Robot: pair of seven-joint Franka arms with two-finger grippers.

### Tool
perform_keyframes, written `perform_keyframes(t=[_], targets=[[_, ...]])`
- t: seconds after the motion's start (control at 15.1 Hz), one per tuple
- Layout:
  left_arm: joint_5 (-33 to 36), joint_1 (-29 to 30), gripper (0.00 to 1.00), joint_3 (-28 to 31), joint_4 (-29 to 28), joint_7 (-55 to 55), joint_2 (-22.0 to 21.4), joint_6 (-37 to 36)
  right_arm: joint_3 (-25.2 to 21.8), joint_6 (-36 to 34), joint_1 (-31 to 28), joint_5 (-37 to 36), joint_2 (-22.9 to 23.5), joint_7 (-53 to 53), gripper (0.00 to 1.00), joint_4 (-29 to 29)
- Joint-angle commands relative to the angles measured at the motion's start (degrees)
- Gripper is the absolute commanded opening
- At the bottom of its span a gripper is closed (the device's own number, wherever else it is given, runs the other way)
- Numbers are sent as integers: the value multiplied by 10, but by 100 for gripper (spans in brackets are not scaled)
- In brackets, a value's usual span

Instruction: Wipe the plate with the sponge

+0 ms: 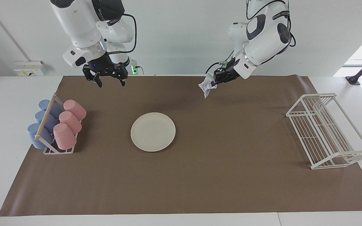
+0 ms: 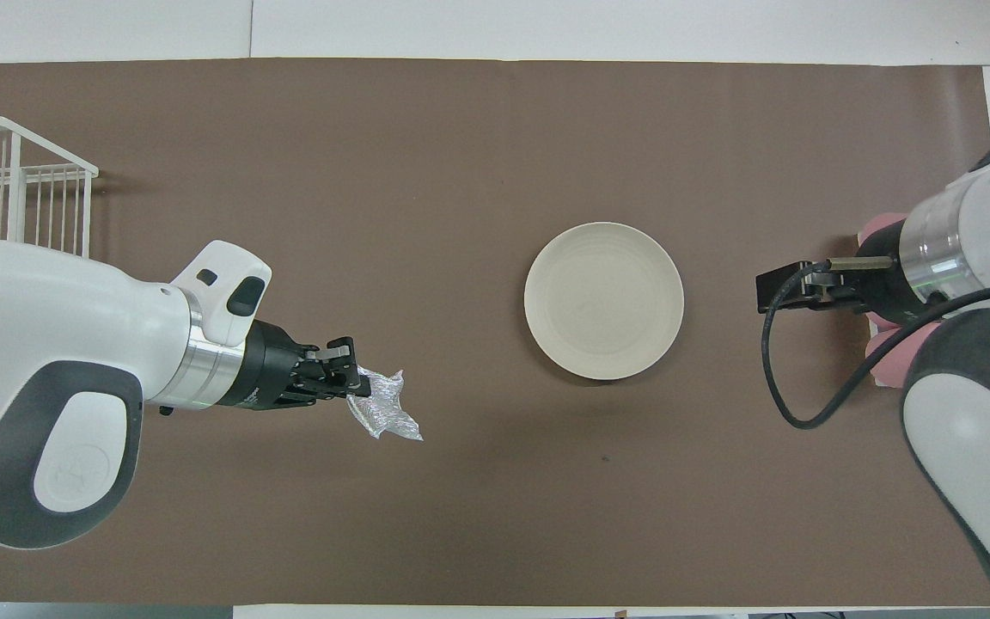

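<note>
Sponge up in the air

The left gripper (image 1: 214,83) pinches the sponge (image 1: 206,85) over the brown mat (image 1: 200,175). The plate (image 1: 153,131) lies mid-mat (bare). The right gripper (image 1: 109,80) hangs open near the cups (image 1: 68,124).

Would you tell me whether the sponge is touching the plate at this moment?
Apart. The facing view shows the sponge hanging from the shut left gripper in the air, with bare brown mat between it and the plate; the overhead view shows the same gap.
</note>
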Motion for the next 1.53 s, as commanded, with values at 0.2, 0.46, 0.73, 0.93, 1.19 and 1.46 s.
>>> perform_keyframes(t=[0.2, 0.46, 0.73, 0.93, 1.19, 1.46], targets=[[172, -2, 0, -2, 52, -48, 23, -110, -92, -28, 76, -21, 47, -69, 100, 68], [305, -5, 0, -3, 86, -48, 41, -195, -119, -48, 102, -41, 71, -75, 100, 99], [438, -43, 0, -9, 139, -48, 102, -277, -147, -89, 102, -86, 71, -138, 100, 110], [533, -66, 0, -10, 133, -45, 123, -303, -163, -84, 101, -84, 70, -139, 100, 107], [657, -65, 0, -10, 104, 15, 131, -322, -173, -96, 96, -84, 47, -125, 100, 82], [784, -41, 0, -9, 102, 63, 158, -321, -201, -85, 95, -83, 44, -113, 100, 67]])
